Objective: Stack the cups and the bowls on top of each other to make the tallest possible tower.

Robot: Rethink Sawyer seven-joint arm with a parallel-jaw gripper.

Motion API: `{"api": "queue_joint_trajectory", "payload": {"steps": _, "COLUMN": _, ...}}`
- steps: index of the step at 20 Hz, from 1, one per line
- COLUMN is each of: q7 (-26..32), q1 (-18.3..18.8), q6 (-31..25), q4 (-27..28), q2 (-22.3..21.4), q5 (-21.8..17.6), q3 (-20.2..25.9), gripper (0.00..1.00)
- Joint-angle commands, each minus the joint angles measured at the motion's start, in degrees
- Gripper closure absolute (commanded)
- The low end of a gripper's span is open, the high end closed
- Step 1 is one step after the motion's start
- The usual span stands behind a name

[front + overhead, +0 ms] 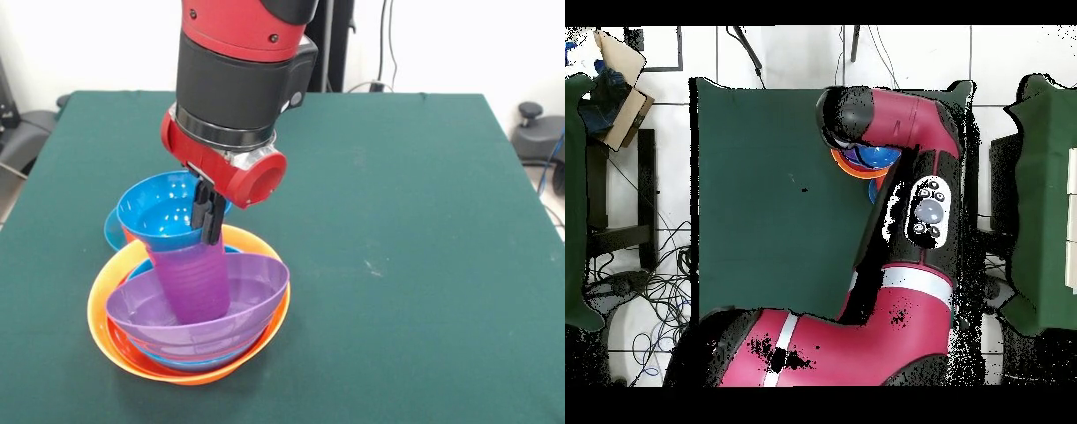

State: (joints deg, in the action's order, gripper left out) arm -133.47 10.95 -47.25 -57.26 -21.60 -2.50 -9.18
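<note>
Purple cup [192, 284]: stands mouth-up and leaning inside the purple bowl [252, 296], at the heart of the tower; its rim is raised toward the claw, so it looks only partly seated.
Claw [210, 221]: dark fingers come down onto the upper light blue bowl's rim, clenched on that rim as far as the front view shows; the hold seems to steer the bowl as it settles.
Tower [185, 340]: purple bowl tilted on a light blue bowl [190, 361], then a red-orange one, all in the large yellow-orange bowl [101, 300]; widest lowest gives a steady base.
On top: a second light blue bowl [154, 208] sits in the purple cup's mouth; probably still being placed.
Tabletop [415, 221]: green cloth; tower at the front-left in the front view.
Overhead: the arm [895, 125] hides part of it.
</note>
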Motion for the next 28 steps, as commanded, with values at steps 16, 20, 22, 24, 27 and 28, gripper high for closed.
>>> {"api": "queue_joint_trajectory", "payload": {"steps": 16, "q7": 5.4, "q1": 1.1, "q6": -5.8, "q4": 2.8, "q2": 2.5, "q5": -0.3, "q3": 6.8, "gripper": 0.0}}
{"api": "queue_joint_trajectory", "payload": {"steps": 20, "q7": 5.4, "q1": 1.0, "q6": -5.4, "q4": 3.1, "q2": 2.6, "q5": -0.5, "q3": 6.7, "gripper": 0.0}}
{"api": "queue_joint_trajectory", "payload": {"steps": 22, "q7": 5.6, "q1": 1.0, "q6": -5.4, "q4": 3.0, "q2": 2.7, "q5": -0.5, "q3": 6.8, "gripper": 0.0}}
{"api": "queue_joint_trajectory", "payload": {"steps": 24, "q7": 5.9, "q1": 1.0, "q6": -5.2, "q4": 2.8, "q2": 2.6, "q5": -0.7, "q3": 6.8, "gripper": 0.0}}
{"api": "queue_joint_trajectory", "payload": {"steps": 27, "q7": 6.1, "q1": 0.9, "q6": -5.1, "q4": 2.5, "q2": 2.4, "q5": -0.8, "q3": 6.9, "gripper": 0.0}}
{"api": "queue_joint_trajectory", "payload": {"steps": 28, "q7": 6.1, "q1": 1.0, "q6": -5.3, "q4": 2.6, "q2": 2.4, "q5": -0.6, "q3": 6.9, "gripper": 0.0}}
